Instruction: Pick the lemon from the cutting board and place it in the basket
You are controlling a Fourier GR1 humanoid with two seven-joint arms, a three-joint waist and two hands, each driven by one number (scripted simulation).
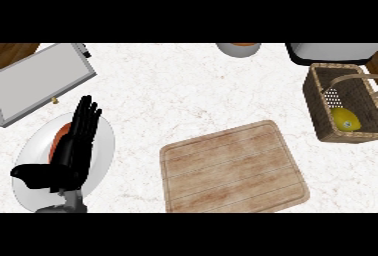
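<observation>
My left hand (74,142) rests open, fingers straight, over the white plate (103,150) at counter's left edge. Lemon (344,120) sits inside the wicker basket (319,107) at right edge. Cutting board (232,170) bare, near front edge w/ open counter (184,85) btwn.

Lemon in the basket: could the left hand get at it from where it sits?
Probably not directly. The left hand rests open over the plate at far left; the lemon lies inside the basket at far right, beyond the cutting board.
</observation>
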